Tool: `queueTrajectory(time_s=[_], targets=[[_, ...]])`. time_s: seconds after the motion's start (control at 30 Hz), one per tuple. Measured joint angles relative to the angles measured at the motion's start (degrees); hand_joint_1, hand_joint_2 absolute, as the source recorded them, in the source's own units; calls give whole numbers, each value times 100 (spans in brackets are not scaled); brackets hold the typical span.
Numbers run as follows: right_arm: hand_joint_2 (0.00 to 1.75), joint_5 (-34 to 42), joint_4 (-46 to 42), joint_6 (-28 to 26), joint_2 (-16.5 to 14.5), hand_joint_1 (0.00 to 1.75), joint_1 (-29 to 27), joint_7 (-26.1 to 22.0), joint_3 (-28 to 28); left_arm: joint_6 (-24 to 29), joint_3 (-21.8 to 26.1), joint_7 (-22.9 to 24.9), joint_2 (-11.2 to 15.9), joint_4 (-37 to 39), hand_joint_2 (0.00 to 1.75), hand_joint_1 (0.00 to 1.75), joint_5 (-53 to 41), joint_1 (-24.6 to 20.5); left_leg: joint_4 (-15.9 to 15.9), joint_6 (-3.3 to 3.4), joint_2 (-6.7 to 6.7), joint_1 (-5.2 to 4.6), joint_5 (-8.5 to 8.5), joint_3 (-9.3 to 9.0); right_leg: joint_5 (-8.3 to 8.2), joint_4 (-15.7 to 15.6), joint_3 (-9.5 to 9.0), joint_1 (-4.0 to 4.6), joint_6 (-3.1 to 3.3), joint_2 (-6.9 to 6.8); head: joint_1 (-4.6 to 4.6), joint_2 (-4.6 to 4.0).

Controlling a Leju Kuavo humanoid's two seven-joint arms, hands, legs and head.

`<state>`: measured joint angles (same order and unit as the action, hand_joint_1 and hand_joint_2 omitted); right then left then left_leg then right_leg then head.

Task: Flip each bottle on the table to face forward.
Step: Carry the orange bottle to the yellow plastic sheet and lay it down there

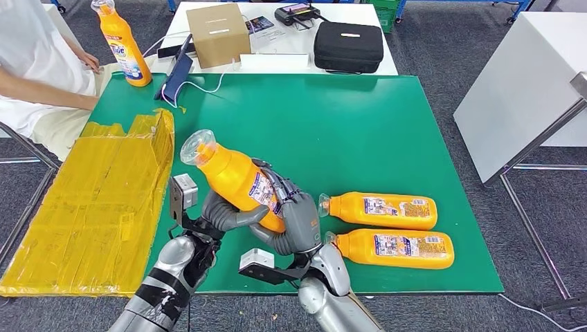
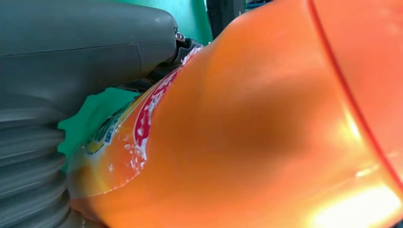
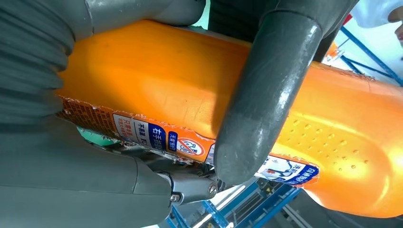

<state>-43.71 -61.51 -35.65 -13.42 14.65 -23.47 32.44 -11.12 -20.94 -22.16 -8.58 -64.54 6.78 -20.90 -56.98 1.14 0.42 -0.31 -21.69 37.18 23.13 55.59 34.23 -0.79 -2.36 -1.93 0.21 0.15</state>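
My left hand (image 1: 223,216) and right hand (image 1: 294,220) both clamp one orange bottle (image 1: 232,176), hiding most of its label (image 3: 157,137). I cannot read the small blue writing there

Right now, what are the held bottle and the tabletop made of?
Held bottle: apparently glossy orange plastic, given its bright highlights and dimpled moulded skin, with a thin printed label fraying at its edges. Tabletop: a matte green sheet, maybe laminate or painted board; it shows no glare.
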Motion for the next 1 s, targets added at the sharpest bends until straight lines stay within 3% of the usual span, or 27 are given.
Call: queueTrajectory(time_s=[0.03,0.1,0.17,0.23,0.47,0.67,0.73,0.83,0.93,1.0], targets=[[175,-1,1,0,0,175,1,0,1,2,3,0,-1,-3,175,175,2,1,0,0,0,0,0,0,0,0,0,0,0,0,1,0],[175,-4,3,0,0,146,10,0,10,16,17,1,-5,-27,175,175,15,16,0,0,0,0,0,0,0,0,0,0,0,0,1,0],[175,-37,9,-38,-1,58,31,7,23,51,40,2,-10,-83,175,175,32,43,0,0,0,0,0,0,0,0,-1,0,0,0,0,0],[175,121,-87,-29,3,0,-15,-57,39,401,96,-26,-6,-203,175,175,-153,35,0,0,0,0,0,0,0,0,0,0,0,0,1,0],[175,627,-1307,329,130,0,-408,-172,76,2612,385,-22,142,-414,175,175,-2187,-352,0,0,-1,2,0,1,0,1,1,1,0,-1,2,0],[175,815,-1987,447,256,0,-511,-191,124,3103,494,172,217,-374,175,175,-2908,-568,0,0,-2,1,1,1,0,0,0,0,0,-1,3,0],[175,998,-2216,494,298,0,-542,-248,125,3710,490,497,267,-184,175,175,-3956,-719,-1,0,-2,1,1,1,-1,0,1,0,-1,-1,3,0],[175,1255,-2669,569,392,0,-566,-306,121,4758,461,1658,434,487,175,175,-6846,-1147,0,1,1,1,2,-2,-3,1,-2,1,-2,0,2,0],[175,1505,-3062,600,499,0,-566,-355,86,5062,469,2563,722,1287,175,175,-9411,-1509,0,0,5,1,2,-7,-3,6,-3,1,-1,2,2,0],[175,1640,-3264,615,568,0,-572,-397,33,5079,478,2805,954,1788,175,175,-9902,-1633,0,-1,14,1,2,-8,-3,9,0,2,-1,9,3,0]])
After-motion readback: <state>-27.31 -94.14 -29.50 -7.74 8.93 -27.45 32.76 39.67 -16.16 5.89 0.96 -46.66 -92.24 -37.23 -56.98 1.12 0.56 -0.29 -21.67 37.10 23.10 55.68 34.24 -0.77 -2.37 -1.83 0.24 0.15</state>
